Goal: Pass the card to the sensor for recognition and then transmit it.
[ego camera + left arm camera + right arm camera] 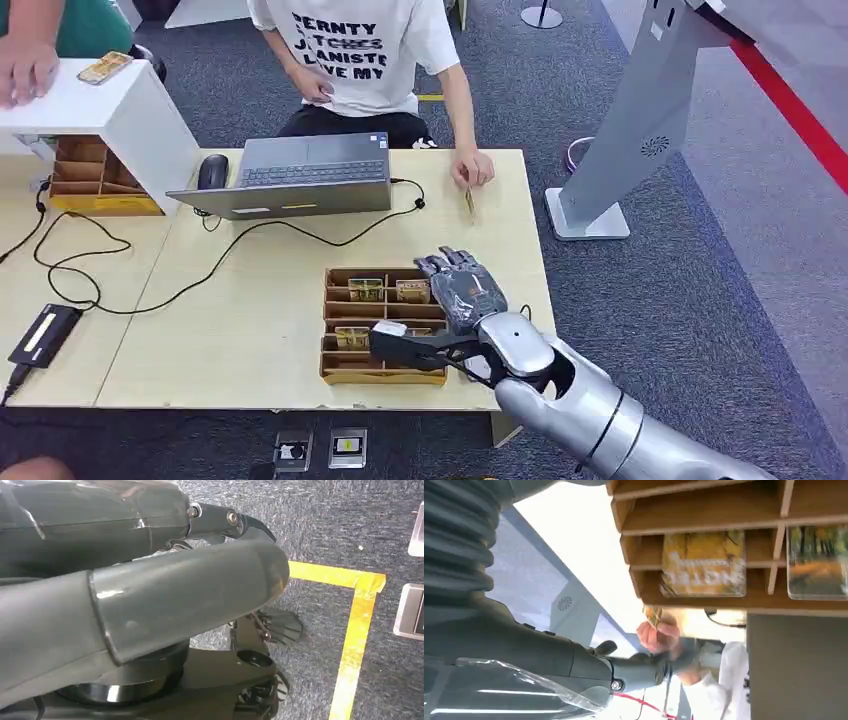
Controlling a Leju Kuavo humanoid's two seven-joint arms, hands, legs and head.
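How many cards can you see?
6: two side by side in the wooden tray's far row, two lower down, one in the person's hand, one on the white box at the upper left. The robot's right hand may hide more.

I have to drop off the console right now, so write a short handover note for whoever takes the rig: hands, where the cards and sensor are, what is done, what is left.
Right hand: hovering over the right side of the wooden card tray, fingers apart, holding nothing.
Left hand: hanging at the robot's side above the carpet, nothing in it; fingers unclear.
Cards: several lying in the tray's compartments. A person across the table holds another card on edge on the tabletop.
Sensor: the white device at the table's right, by the tray, looks like it, cable attached.
Done: nothing visible yet.
Left: pick a card, present it to the sensor, pass it on.
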